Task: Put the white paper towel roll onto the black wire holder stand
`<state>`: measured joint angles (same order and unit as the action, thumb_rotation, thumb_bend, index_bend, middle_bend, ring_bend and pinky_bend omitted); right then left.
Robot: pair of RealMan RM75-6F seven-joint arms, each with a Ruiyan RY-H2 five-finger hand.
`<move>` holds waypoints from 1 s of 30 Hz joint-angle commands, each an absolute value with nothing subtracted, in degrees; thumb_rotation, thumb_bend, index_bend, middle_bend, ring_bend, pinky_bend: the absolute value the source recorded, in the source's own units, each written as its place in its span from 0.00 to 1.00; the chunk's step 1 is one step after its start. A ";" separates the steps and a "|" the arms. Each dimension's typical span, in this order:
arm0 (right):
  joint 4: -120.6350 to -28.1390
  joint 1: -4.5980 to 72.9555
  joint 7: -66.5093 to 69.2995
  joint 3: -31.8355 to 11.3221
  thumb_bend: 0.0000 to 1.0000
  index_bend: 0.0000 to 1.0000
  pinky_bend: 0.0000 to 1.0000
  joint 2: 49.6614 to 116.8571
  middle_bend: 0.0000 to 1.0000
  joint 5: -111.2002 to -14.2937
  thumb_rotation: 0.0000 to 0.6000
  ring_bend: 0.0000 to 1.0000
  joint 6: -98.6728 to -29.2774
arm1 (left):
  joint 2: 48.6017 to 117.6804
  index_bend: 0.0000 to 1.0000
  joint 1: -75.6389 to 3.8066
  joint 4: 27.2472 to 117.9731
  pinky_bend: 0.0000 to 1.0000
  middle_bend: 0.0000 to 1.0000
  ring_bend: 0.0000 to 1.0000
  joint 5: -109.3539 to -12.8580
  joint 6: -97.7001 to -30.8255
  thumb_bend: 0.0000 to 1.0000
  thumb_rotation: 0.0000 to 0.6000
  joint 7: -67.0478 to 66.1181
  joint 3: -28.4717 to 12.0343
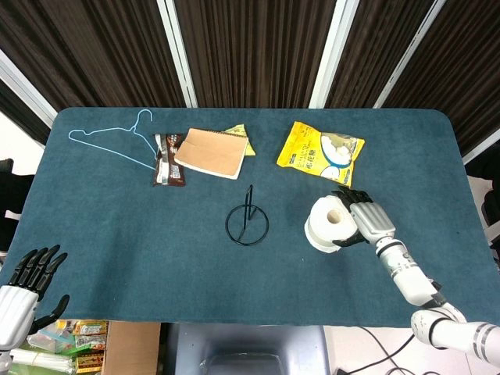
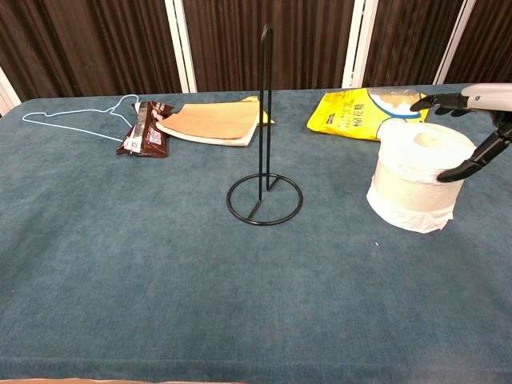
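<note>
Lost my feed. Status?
Right robot hand closing around roll, not lifted. Left robot hand idle, open. Stand unobstructed.

The white paper towel roll (image 1: 330, 223) stood on end on my bench, core hole upward, well right of the black wire holder stand (image 1: 248, 218), whose round base lay flat, rod upright.

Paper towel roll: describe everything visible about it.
The roll is white soft paper, short and wide, with a hollow core opening facing up. A band of slightly creamier paper wraps its lower part, loose and uneven at the bottom edge. It stands upright on the blue table, right of the wire stand and apart from it, in front of the yellow bag. The right hand is at its right side, fingers touching its wall.
</note>
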<state>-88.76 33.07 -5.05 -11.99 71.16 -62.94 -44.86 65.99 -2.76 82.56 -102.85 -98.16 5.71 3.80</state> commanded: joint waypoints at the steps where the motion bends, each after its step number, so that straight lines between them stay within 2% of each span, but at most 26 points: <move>1: -87.67 34.52 -4.04 -11.66 0.13 0.00 0.00 71.19 0.00 -61.43 1.00 0.00 -41.87 | 66.07 0.00 -2.75 82.47 0.09 0.01 0.00 -102.94 -98.20 0.41 1.00 5.71 3.80; 4: -87.10 35.46 -3.25 -11.34 0.13 0.03 0.00 70.97 0.01 -60.64 1.00 0.00 -39.92 | 66.01 0.00 -2.72 82.34 0.09 0.01 0.00 -103.01 -98.25 0.41 1.00 5.89 3.83; 6: -86.63 35.65 -3.09 -11.19 0.13 0.18 0.04 71.26 0.11 -60.37 1.00 0.03 -40.18 | 66.04 0.00 -2.82 82.46 0.09 0.01 0.00 -102.93 -98.06 0.41 1.00 5.81 3.76; 7: -86.57 35.70 -3.04 -11.09 0.13 0.30 0.11 71.33 0.20 -60.12 1.00 0.10 -40.23 | 66.03 0.00 -2.82 82.51 0.09 0.01 0.00 -102.90 -98.04 0.41 1.00 5.78 3.73; 9: -86.61 35.77 -2.95 -10.94 0.17 0.53 0.34 71.42 0.40 -59.63 1.00 0.31 -40.55 | 66.01 0.00 -2.80 82.59 0.09 0.01 0.00 -102.90 -98.09 0.41 1.00 5.73 3.70; 11: -86.80 35.60 -2.67 -10.91 0.24 0.67 0.47 71.47 0.53 -59.83 1.00 0.45 -41.40 | 65.99 0.00 -2.78 82.64 0.09 0.01 0.00 -102.93 -98.14 0.41 1.00 5.72 3.69; 14: -86.99 34.76 -1.93 -11.14 0.33 0.84 0.58 71.92 0.68 -60.84 1.00 0.61 -44.36 | 65.96 0.00 -2.79 82.68 0.09 0.01 0.00 -103.04 -98.13 0.41 1.00 5.73 3.71; 17: -88.58 33.66 0.43 -11.80 0.37 0.89 0.61 71.25 0.73 -62.78 1.00 0.66 -47.17 | 66.00 0.00 -2.83 82.63 0.09 0.01 0.00 -103.10 -98.05 0.41 1.00 5.69 3.73; 21: -92.52 31.96 2.94 -12.71 0.38 0.90 0.61 68.85 0.73 -66.66 1.00 0.66 -51.82 | 66.06 0.00 -2.90 82.71 0.09 0.01 0.00 -103.34 -97.97 0.41 1.00 5.48 3.77; 26: -101.14 31.12 3.87 -14.78 0.38 0.90 0.61 62.59 0.73 -68.68 1.00 0.66 -54.90 | 66.16 0.00 -3.01 82.90 0.09 0.01 0.00 -103.55 -97.78 0.41 1.00 5.11 3.82; 30: -109.21 31.40 3.64 -18.39 0.38 0.90 0.61 57.31 0.73 -67.35 1.00 0.66 -57.22 | 66.19 0.00 -3.02 83.03 0.09 0.01 0.00 -103.87 -97.82 0.41 1.00 5.00 3.95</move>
<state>-104.35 31.53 3.45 -15.73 61.16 -67.74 -55.21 66.19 -3.03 83.03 -103.85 -97.80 5.00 3.92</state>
